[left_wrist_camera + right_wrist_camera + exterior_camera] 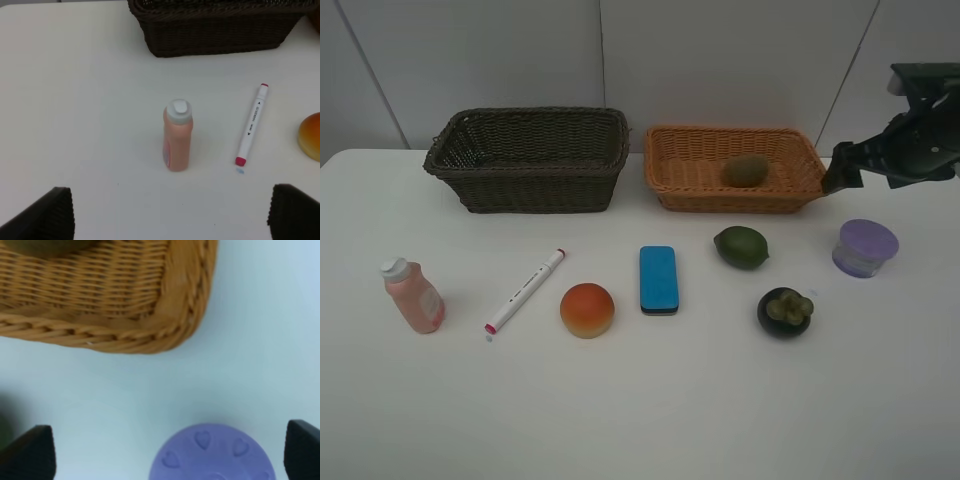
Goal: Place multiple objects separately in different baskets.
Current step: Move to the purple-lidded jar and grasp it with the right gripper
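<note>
Plainly wide apart and empty: left tool (170, 212) near pink bottle (177, 137), right tool (165, 447) above purple-lidded jar (216, 456).

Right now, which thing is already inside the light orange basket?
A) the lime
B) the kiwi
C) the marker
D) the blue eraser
B: the kiwi lies inside the orange basket, while the lime, the marker and the eraser all lie on the table in front of the baskets.
</note>
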### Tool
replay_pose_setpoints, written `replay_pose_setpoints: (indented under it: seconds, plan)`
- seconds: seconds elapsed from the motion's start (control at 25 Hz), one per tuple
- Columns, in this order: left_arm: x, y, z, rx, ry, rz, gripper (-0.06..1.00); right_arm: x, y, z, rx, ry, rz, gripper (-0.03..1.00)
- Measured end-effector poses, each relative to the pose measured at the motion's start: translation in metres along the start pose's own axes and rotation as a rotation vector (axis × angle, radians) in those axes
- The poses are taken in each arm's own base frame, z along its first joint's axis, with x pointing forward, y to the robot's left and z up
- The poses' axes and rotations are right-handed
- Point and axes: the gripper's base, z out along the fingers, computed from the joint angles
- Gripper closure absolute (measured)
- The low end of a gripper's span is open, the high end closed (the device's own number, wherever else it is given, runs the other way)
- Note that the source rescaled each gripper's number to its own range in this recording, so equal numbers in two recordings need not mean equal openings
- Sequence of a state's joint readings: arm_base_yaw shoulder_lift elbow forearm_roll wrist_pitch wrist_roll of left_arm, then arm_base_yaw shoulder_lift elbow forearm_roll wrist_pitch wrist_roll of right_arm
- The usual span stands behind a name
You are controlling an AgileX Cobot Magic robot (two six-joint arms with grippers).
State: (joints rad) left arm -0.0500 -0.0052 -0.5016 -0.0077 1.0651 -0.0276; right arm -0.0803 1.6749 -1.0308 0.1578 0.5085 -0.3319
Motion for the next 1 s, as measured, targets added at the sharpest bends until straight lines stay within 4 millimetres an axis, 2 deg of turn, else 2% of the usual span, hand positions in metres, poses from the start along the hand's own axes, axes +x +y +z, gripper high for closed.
replay_pose_setpoints:
  seconds: [0.32, 0.64, 1.0]
  plan:
    - [0.000, 0.000, 0.000, 0.000, 0.000, 0.000, -0.06, 0.005, -0.015, 0.002, 0.028, -0.006, 0.040, -0.02]
    - [0.000, 0.000, 0.000, 0.000, 0.000, 0.000, -0.06, 0.018, -0.024, 0.034, 0.023, 0.066, 0.087, 0.01]
    - [0.000, 0.000, 0.000, 0.000, 0.000, 0.000, -0.06, 0.024, -0.027, 0.054, 0.020, 0.102, 0.100, 0.01]
